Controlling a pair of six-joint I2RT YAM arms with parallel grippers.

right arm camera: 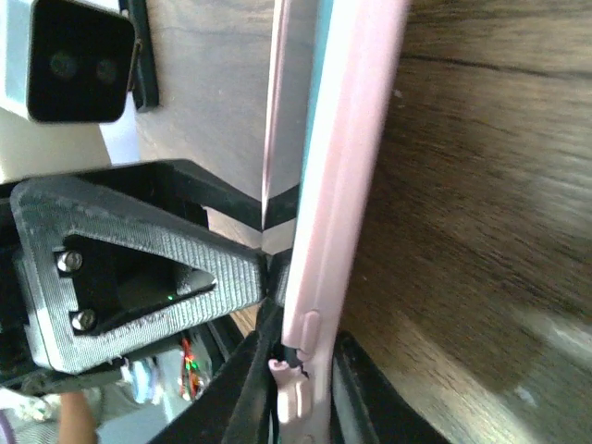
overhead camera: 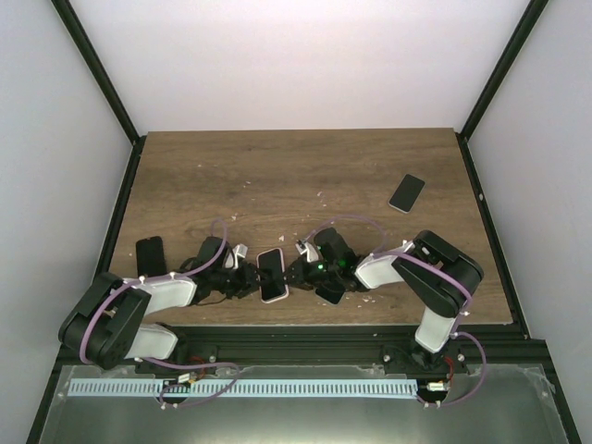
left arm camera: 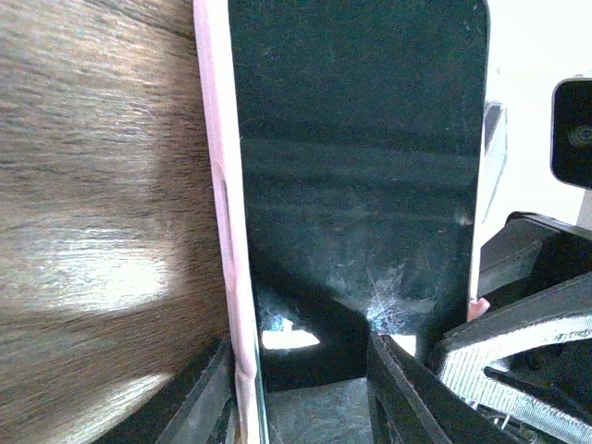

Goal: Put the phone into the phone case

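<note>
The phone (overhead camera: pixel 270 264), dark screen up, sits in a pale pink phone case (overhead camera: pixel 274 294) and is held by my right gripper just off the table's near edge. My left gripper (overhead camera: pixel 252 277) is part open around it on the left. In the left wrist view the screen (left arm camera: pixel 361 166) fills the frame, the pink case edge (left arm camera: pixel 222 185) runs beside it, and the left gripper (left arm camera: pixel 301 347) is part open around its near end. My right gripper (overhead camera: pixel 294 275) holds the opposite side. In the right wrist view the case (right arm camera: pixel 347 139) is edge-on, and the right gripper (right arm camera: pixel 301 370) is shut on its lower corner, where the case lip (right arm camera: pixel 289 398) stands off the phone.
A second dark phone (overhead camera: pixel 407 192) lies at the back right of the wooden table (overhead camera: pixel 305 176). A black slab (overhead camera: pixel 149 254) lies at the left beside the left arm. Small white crumbs (overhead camera: pixel 319 196) are scattered mid-table. Black frame posts border both sides.
</note>
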